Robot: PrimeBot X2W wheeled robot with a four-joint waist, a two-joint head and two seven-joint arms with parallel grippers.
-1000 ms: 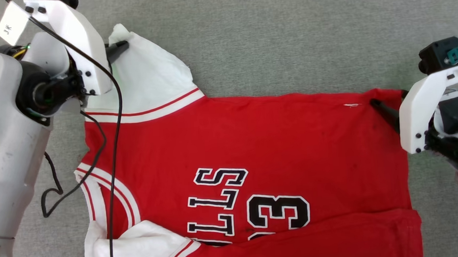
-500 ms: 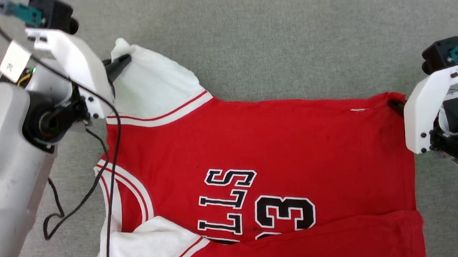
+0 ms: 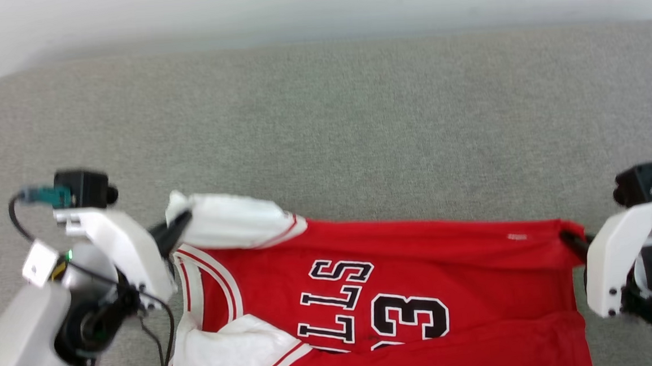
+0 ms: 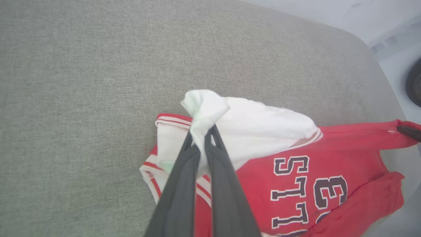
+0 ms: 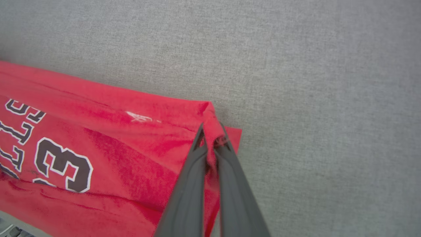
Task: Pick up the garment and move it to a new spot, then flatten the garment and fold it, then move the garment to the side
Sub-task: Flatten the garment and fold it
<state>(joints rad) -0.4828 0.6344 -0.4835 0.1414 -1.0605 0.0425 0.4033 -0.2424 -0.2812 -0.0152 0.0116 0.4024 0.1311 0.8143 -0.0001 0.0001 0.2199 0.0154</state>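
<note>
The garment (image 3: 422,267), a red jersey with white sleeves and black letters and a 3, lies face up on the grey surface, its far edge raised. My left gripper (image 3: 178,221) is shut on the bunched white sleeve (image 3: 232,220) at the far left corner. The left wrist view shows that gripper (image 4: 202,131) pinching the sleeve tip (image 4: 205,105) above the garment (image 4: 296,171). At the far right, my right gripper (image 3: 570,240) is shut on the red hem corner. In the right wrist view this gripper (image 5: 212,131) holds a red fold of the garment (image 5: 115,138).
The grey fabric surface (image 3: 356,119) stretches beyond the garment to a pale wall, with a rounded corner at the far left. A black cable (image 3: 163,340) hangs from my left arm over the near sleeve. Past the surface's edge a dark wheel (image 4: 415,82) shows.
The right gripper has shut on the hem corner. Both grippers have lifted the garment's far edge off the surface. The head camera has tilted up, so the whole picture has shifted.
</note>
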